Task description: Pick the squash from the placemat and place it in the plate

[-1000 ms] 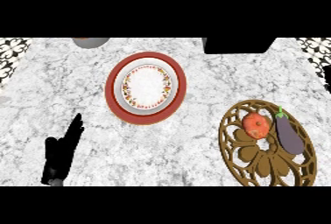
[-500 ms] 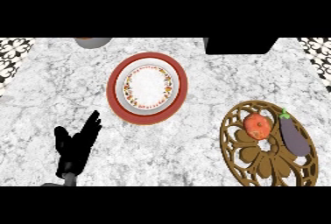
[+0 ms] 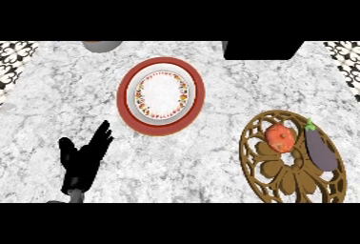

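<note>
Marble counter (image 3: 211, 162), white with grey veining, fills the head view, and a wide bare stretch of it lies between the round plate (image 3: 126, 95) with its red rim and flowered white centre and the brown openwork round placemat (image 3: 281, 178) over at the right. Plate and placemat sit well apart. More bare marble runs along the near side, between the left hand and the placemat.

Edges now: the placemat's lower rim runs off the view's bottom edge. A grey rounded object (image 3: 103, 45) is cut off at the top left, too little showing to name it. A black block (image 3: 262, 49) is also clipped at the top right. Patterned black-and-white tiling (image 3: 14, 59) shows at both upper corners.

On the placemat, the orange-red squash (image 3: 280, 137) rests on the upper part, with a long purple eggplant (image 3: 321, 150) with a green stem just beside it on the right; whether they touch is hard to tell.

Left hand (image 3: 81, 164), black, shows at the lower left, below and left of the plate. Fingers are straight and pointing up toward the plate, thumb spread out to the side. It holds nothing and touches neither plate nor squash. Right hand is nowhere in the view.
</note>
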`<state>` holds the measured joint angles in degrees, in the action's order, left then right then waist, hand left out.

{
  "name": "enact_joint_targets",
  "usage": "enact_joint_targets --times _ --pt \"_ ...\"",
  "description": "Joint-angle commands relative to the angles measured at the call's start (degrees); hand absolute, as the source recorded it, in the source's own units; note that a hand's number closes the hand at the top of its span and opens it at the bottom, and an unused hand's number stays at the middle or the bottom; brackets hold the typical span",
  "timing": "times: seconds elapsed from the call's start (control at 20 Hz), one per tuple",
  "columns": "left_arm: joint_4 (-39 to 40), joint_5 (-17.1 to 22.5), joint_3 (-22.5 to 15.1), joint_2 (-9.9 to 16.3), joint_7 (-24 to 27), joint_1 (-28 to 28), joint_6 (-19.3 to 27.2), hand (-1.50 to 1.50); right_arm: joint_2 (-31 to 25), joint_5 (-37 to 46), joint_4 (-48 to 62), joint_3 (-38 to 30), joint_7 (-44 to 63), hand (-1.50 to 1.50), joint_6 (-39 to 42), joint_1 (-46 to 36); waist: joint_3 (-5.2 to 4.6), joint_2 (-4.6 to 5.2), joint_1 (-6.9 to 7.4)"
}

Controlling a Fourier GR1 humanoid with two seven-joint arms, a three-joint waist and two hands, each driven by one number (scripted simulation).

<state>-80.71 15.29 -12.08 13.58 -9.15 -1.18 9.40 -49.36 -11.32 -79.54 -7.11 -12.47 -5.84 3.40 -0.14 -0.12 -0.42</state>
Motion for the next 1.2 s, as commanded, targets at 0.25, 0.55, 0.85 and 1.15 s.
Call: enact_joint_targets --times 0.25,0.55,0.85,1.15 --pt "-0.2 -1.7 -0.4 -2.0 -2.8 2.6 1.6 0.00 -5.0 8.7 -13.1 9.1 23.7 -1.50 3.1 -2.0 0.08 0.11 0.45" --pt "2.2 -1.3 1.7 -1.2 1.4 0.0 -2.7 0.00 3.3 19.4 -16.4 16.6 33.5 -1.50 0.3 -6.9 0.10 0.16 0.75" --pt "-1.7 -3.8 1.7 -1.6 -1.7 0.4 -1.1 0.00 8.6 25.3 -11.0 18.4 37.3 -1.50 3.6 -10.1 0.14 0.17 0.85" --pt "-3.7 -2.7 3.0 -1.6 -1.6 -3.5 -4.8 0.00 13.2 26.7 -18.8 16.5 40.3 -1.50 6.5 -4.7 0.13 0.03 0.41"
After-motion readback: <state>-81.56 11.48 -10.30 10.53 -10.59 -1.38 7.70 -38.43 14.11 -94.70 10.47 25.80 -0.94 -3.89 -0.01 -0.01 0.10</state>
